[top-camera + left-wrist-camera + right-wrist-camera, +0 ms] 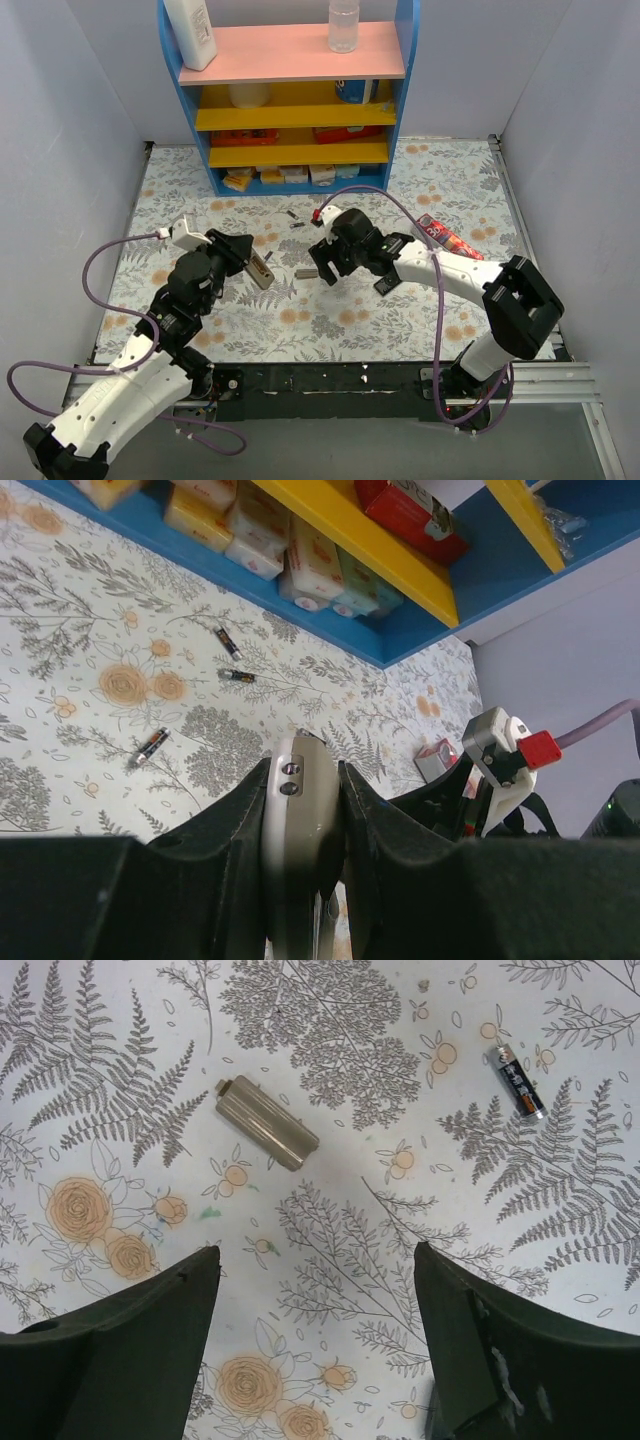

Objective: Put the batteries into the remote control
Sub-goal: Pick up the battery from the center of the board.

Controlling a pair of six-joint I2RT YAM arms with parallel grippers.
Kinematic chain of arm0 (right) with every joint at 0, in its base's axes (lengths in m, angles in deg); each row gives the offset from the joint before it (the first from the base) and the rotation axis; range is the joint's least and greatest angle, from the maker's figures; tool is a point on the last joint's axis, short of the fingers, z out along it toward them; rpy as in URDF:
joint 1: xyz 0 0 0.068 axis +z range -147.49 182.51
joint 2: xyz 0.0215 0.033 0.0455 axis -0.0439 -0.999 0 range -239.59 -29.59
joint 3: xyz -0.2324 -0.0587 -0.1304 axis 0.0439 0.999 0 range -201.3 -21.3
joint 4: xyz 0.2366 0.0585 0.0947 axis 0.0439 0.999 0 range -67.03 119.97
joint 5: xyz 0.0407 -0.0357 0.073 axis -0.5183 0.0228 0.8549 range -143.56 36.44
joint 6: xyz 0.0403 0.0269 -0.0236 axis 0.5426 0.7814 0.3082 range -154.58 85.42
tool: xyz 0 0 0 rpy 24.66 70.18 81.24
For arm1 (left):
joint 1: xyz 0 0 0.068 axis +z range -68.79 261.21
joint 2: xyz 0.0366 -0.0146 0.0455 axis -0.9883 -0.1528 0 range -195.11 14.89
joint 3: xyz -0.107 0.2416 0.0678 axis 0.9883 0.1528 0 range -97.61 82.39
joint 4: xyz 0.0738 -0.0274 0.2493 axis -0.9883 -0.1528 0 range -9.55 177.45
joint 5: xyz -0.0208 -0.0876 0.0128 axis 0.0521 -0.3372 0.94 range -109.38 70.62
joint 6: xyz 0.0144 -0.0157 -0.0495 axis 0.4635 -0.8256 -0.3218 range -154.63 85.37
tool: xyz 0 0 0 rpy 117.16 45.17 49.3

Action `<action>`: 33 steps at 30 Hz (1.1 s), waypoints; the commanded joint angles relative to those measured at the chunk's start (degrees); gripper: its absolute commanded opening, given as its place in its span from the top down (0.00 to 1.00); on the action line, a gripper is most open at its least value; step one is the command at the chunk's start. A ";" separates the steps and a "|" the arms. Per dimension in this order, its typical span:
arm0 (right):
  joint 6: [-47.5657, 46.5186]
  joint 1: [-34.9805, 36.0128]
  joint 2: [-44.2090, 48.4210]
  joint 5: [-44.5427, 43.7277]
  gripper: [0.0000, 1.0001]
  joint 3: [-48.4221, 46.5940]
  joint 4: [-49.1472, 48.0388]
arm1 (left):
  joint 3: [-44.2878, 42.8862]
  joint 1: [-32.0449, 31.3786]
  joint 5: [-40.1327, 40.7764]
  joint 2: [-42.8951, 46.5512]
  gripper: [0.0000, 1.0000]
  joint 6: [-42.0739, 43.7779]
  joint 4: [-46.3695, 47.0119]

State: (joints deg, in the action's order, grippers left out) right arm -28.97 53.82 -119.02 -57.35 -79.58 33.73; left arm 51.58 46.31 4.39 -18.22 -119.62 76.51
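Note:
My left gripper [243, 256] is shut on the grey-beige remote control [261, 270] and holds it on edge above the mat. The left wrist view shows the remote [298, 810] clamped between both fingers. My right gripper [322, 266] is open and empty, just above the mat. It hovers near the small flat grey cover piece [267, 1122], which lies beyond its fingertips [200, 1260]. One battery [516, 1082] lies on the mat at the upper right of the right wrist view. Three batteries [237, 676] lie loose in the left wrist view, and two show near the shelf in the top view [297, 225].
A blue and yellow shelf [300, 100] with small boxes stands at the back. A red packet [450, 238] lies behind the right arm. The cover piece [305, 271] lies between the two grippers. Grey walls close in both sides.

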 commanded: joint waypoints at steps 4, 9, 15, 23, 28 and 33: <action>-8.41 -7.97 -1.00 7.48 0.17 -3.85 0.84 | -6.28 8.43 -13.26 -2.40 1.00 8.96 -6.55; -13.85 -13.15 -10.05 9.59 0.27 -14.63 4.87 | -4.71 18.78 -32.00 -6.97 1.00 12.99 -2.96; -19.57 -14.92 -21.39 9.77 0.32 -26.24 11.20 | -0.66 21.80 -41.43 -7.85 1.00 16.78 1.71; -24.68 -15.27 -30.10 12.31 0.44 -35.84 17.97 | -0.83 21.80 -41.00 -8.03 1.00 18.72 0.22; -25.21 -15.27 -33.61 14.07 0.47 -39.27 20.78 | -0.75 21.80 -41.26 -7.94 1.00 18.72 0.13; -25.21 -15.19 -35.72 14.69 0.52 -41.21 21.84 | -0.39 21.80 -42.31 -7.85 1.00 18.46 0.48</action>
State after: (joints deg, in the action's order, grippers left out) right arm -53.10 38.59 -153.00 -44.54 -117.72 52.88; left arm 50.92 67.89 -35.96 -26.87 -101.92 75.53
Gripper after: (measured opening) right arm 0.490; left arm 0.260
